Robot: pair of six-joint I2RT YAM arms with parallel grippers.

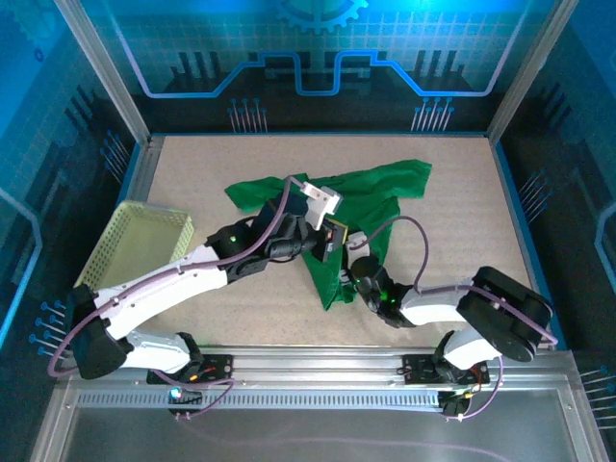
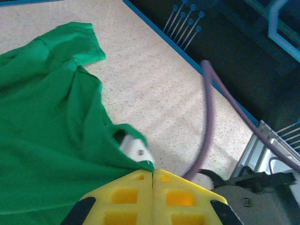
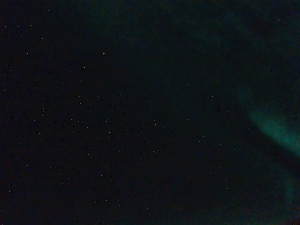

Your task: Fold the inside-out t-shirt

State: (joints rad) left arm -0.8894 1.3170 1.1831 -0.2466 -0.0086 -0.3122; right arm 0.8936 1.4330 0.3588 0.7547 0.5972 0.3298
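The inside-out t-shirt [image 1: 380,185] lies rumpled on the tabletop's far middle, with a narrow strip hanging toward the near edge. My left gripper [image 1: 336,241] reaches over its middle. In the left wrist view its yellow fingers [image 2: 126,197] are shut on an edge of the t-shirt [image 2: 42,131], right at the tips. A small white part [image 2: 137,151] pokes out from under that edge; what it is I cannot tell. My right gripper [image 1: 352,275] is pushed into the hanging strip and its fingers are buried in cloth. The right wrist view is almost black, with a faint glow of t-shirt green [image 3: 276,129].
A pale yellow-green perforated basket [image 1: 144,241] stands at the left edge beside the left arm. A purple cable [image 1: 414,231] loops up from the right arm. Blue-edged walls [image 1: 515,207] bound the speckled table [image 1: 452,250] on its sides.
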